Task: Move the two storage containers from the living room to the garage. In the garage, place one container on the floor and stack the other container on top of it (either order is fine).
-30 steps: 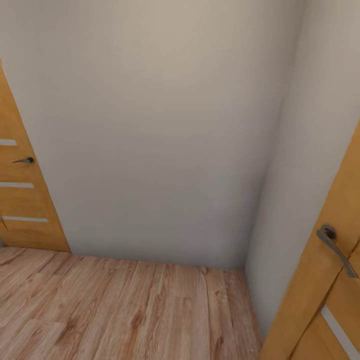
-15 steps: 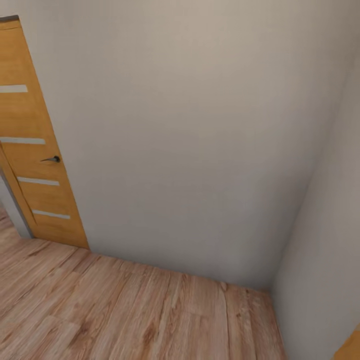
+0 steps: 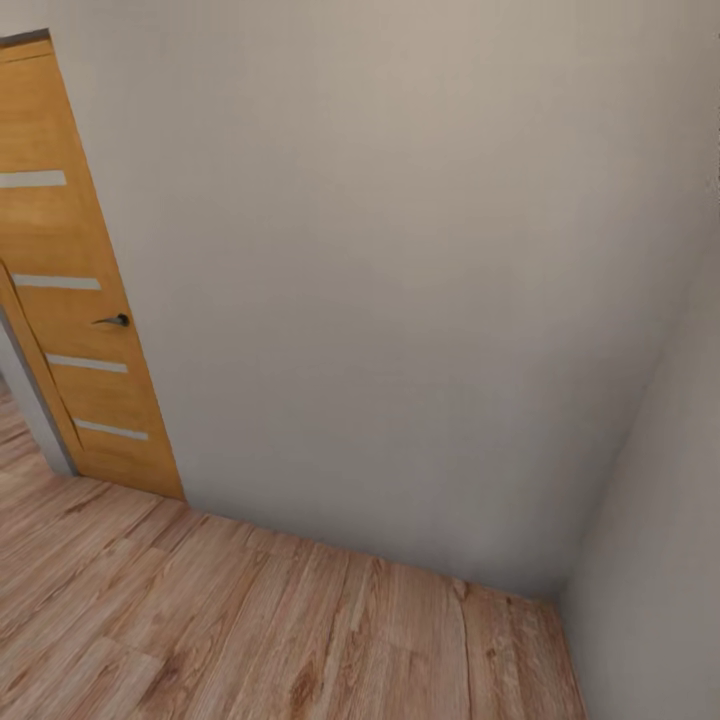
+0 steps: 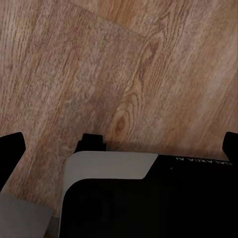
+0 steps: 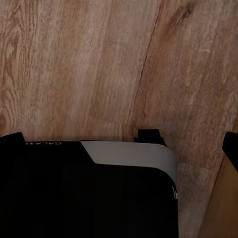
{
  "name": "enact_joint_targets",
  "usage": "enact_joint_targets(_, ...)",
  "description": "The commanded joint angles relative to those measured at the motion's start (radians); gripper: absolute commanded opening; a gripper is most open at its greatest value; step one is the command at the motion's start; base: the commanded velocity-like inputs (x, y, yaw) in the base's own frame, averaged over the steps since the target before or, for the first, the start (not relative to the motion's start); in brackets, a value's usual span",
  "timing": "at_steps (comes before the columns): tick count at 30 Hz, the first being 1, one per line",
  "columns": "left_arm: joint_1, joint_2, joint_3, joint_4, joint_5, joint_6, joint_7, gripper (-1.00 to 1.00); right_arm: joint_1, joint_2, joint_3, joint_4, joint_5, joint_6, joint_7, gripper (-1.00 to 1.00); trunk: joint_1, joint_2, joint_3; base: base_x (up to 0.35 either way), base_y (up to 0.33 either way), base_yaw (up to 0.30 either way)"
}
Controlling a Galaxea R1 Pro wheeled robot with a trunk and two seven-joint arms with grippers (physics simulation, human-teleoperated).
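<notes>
Nearest, in the left wrist view: the left gripper (image 4: 119, 144) hangs over wood plank floor (image 4: 99, 64). Two dark fingertips (image 4: 11, 148) sit at opposite edges of the frame, set wide apart, nothing between them. Below them is the robot's base (image 4: 148, 198), black with a pale grey panel. Along its edge we read mirrored white lettering, "GALAXEA AI" as best we can make out; the end is cropped.

Right wrist view: the right gripper (image 5: 119, 141) is likewise spread wide and empty over the planks, one fingertip (image 5: 11, 140) at each side. The same base shows, with small lettering beginning "GALA"; the rest is too dim. An orange-brown strip at one corner looks like a door edge, though we cannot be sure.

Farther, head view: plank floor (image 3: 200, 620) runs up to a plain pale wall (image 3: 400, 280) that meets a second wall in a corner on the right. At left stands an orange wooden door (image 3: 70, 280) with pale horizontal strips and a dark handle (image 3: 112, 320). No writing on it.

The storage containers are not in sight here; both grippers carry nothing. This floor is wood, not concrete, so we judge we are not in the garage.

Risks, as judgement: the base sits close to a corner, and driving or turning on could scrape wall or door. With no container or landmark visible, we may take the wrong doorway and lose time.
</notes>
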Motion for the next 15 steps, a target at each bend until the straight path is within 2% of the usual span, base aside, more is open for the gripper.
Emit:
enact_joint_targets(1,-0.001,0.000,0.006,0.001,0.008,0.000,-0.003,1.00,-0.001,0.000,0.006,0.003,-0.011,-0.005,0.006,1.00,0.000,-0.001,0.000,0.003,0.000,0.001)
enact_joint_targets(9,-0.001,0.000,0.006,0.001,0.009,0.000,-0.003,1.00,-0.001,0.001,0.006,0.003,-0.011,-0.005,0.006,1.00,0.000,-0.001,0.002,0.000,0.000,0.013)
enact_joint_targets(15,0.000,0.000,0.006,0.001,0.009,-0.001,-0.003,1.00,-0.001,0.001,0.006,0.003,-0.011,-0.007,0.006,1.00,0.000,-0.001,0.003,0.000,0.000,0.219)
